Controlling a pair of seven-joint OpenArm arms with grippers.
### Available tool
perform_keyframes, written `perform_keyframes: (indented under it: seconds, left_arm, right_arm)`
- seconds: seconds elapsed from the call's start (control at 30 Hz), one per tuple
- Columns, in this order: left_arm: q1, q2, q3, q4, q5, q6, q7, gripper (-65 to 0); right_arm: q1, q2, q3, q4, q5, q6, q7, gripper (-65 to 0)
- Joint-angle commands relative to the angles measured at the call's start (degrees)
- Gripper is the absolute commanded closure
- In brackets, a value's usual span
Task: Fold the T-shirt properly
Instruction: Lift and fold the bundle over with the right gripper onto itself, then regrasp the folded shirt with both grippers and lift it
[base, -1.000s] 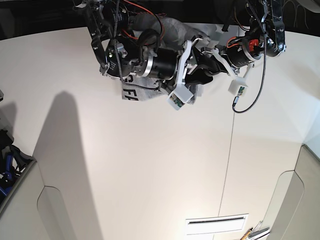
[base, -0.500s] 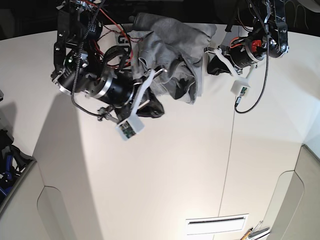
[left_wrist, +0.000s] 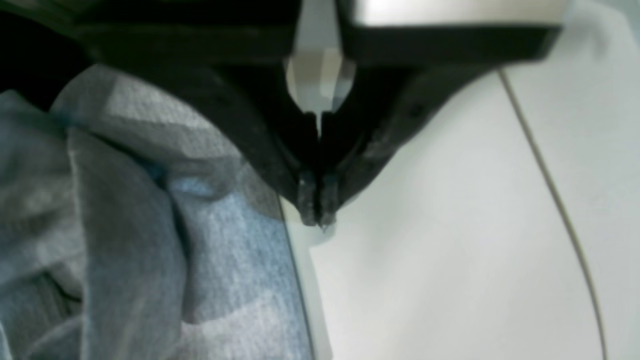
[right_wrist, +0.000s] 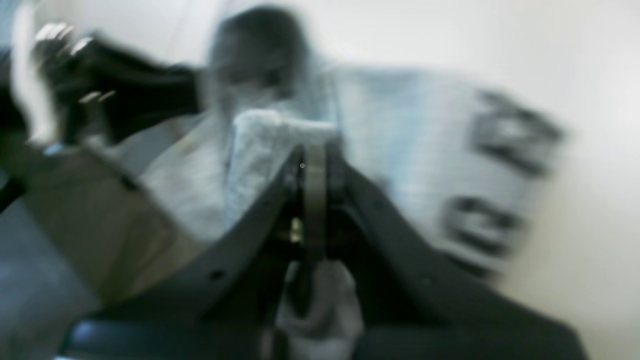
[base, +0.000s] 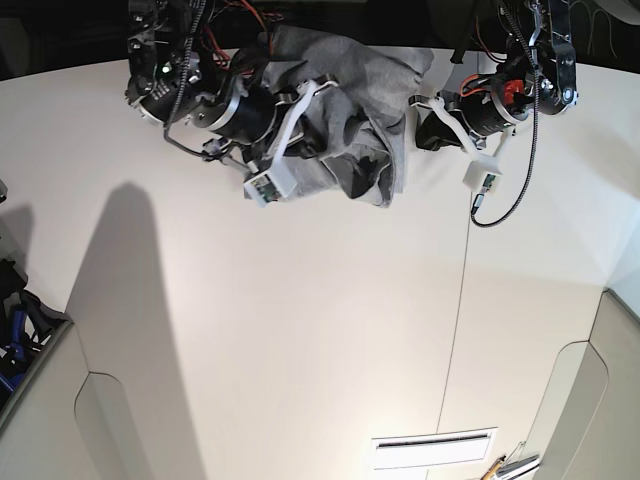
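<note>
T-shirt (base: 345, 110) bunched at tabletop (base: 300, 330) far edge, right end effector (right_wrist: 312, 150) pinching cloth, left end effector (left_wrist: 316, 212) closed empty beside it; next I'd spread it flat.

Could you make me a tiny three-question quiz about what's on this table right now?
1. True or false: the T-shirt lies flat and neatly folded.
2. The left tool is: A) wide open, B) shut beside the cloth, C) out of sight.
3. What is printed on the fabric by the right tool?

Key: 1 false, it is bunched at the table's far edge. 2 B. 3 Black lettering, too blurred to read.
</note>
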Motion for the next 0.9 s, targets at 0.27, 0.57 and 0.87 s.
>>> perform_keyframes:
  seconds: [0.27,0.57,0.87]
  left_arm:
    - [-0.15,-0.37,-0.42,0.39,0.9,0.46,0.0,0.0]
    - [-0.46,-0.42,-12.9,3.34,-3.45,0.42,0.11,0.0]
    - [2.25,-0.35,-21.99,15.61,-27.89,-8.26,6.34,0.0]
  right_arm:
    - [0.07,-0.22,-17.46,0.9,5.42,4.0,2.91,0.0]
    - [4.9,-0.2,-15.1,1.05,-5.62,2.95,4.22,0.0]
    - [8.31,-0.2,-0.72,0.9,-6.93,-1.51,5.07,0.0]
